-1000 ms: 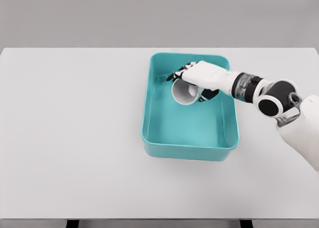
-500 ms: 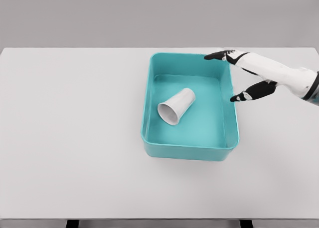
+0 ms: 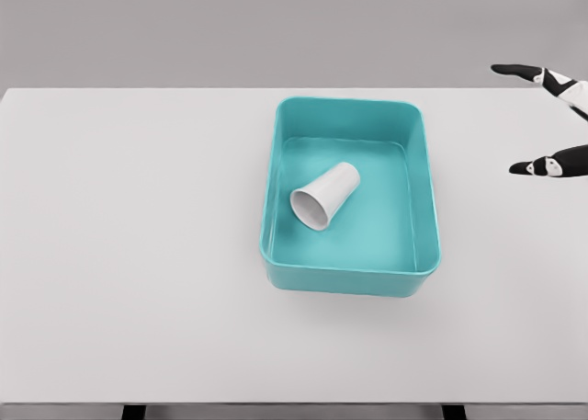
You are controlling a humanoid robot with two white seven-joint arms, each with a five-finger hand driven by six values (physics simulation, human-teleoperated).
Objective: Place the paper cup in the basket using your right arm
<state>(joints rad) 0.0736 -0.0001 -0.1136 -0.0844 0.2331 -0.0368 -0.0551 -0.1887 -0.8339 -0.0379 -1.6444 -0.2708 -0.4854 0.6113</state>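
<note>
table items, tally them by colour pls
white: 1, the paper cup lying on its side
teal: 1, the basket holding it
total: 2, on the table
The right robot hand, fingers spread, is at the right edge.

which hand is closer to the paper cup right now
Right. The right hand is at the picture's right edge, fingers spread, beyond the basket where the paper cup lies on its side. The left hand is out of view.

White table (image 3: 138, 255) — teal basket (image 3: 424, 199) resting on it.
</note>
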